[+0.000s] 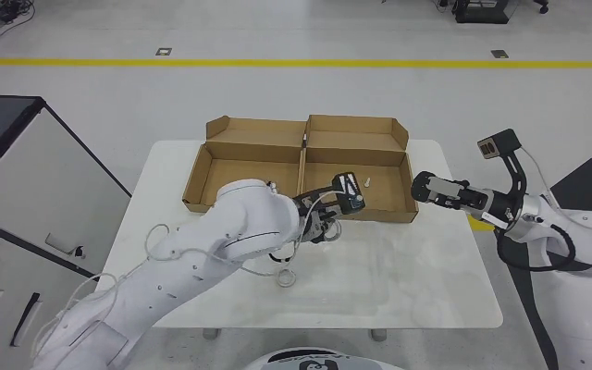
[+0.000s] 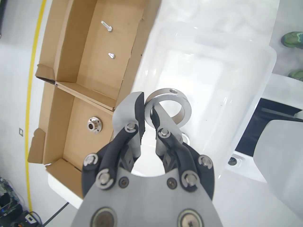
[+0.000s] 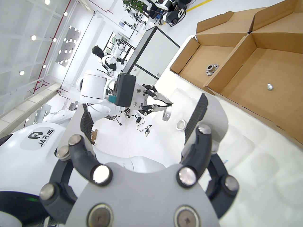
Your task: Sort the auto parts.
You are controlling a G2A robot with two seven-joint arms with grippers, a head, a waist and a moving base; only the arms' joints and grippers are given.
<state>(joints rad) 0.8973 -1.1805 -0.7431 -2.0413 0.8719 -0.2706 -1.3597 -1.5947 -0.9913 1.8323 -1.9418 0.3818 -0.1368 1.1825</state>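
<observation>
L hand [image 2: 148,116] clamped on the ring [image 2: 165,93] by its edge, over the tabletop [image 2: 213,48] just short of the box [image 2: 138,55] wall; R hand [image 1: 419,188] wide open, empty, farther off.

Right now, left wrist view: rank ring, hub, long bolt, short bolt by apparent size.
1. ring: looks biggest, but it is nearest the camera, which inflates it.
2. hub
3. long bolt: about as long as the hub is wide, but far thinner.
4. short bolt
</observation>
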